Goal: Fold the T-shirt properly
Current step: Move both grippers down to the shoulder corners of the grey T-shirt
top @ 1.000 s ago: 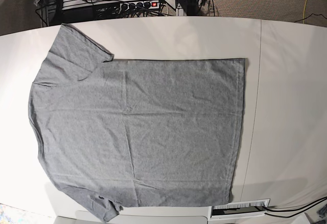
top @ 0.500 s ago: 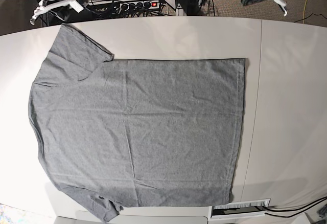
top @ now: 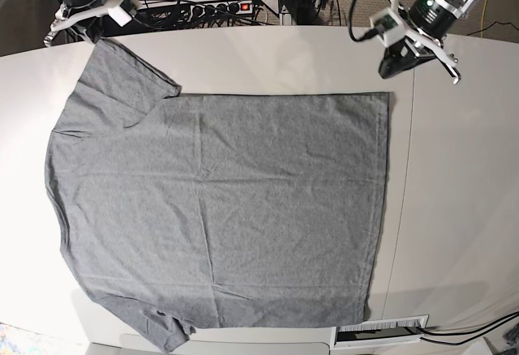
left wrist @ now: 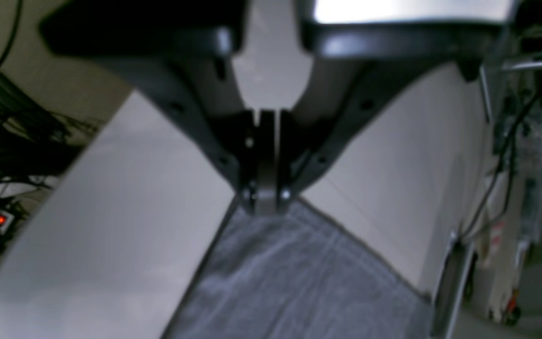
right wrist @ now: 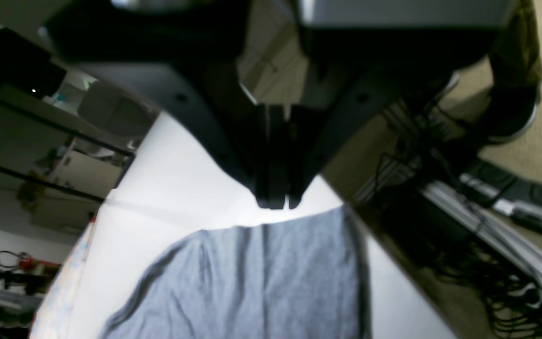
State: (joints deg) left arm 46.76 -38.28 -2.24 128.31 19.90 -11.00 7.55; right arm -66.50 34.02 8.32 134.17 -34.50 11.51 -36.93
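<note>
T-shirt point(top: 219, 201): grey, spread flat on the table point(top: 462, 209), covering its left and middle; hem toward the right side, one sleeve at the far-left corner.

Left gripper point(top: 389, 69): I see it above the far edge, near the hem's far corner, jaws closed, holding nothing.

Right gripper point(top: 57, 32): I see it over the far-left corner, beside the sleeve; jaws closed, empty.

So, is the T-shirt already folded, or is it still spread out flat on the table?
Spread out. The T-shirt lies flat on the table in one layer, both sleeves out, hem straight, no fold visible.
</note>
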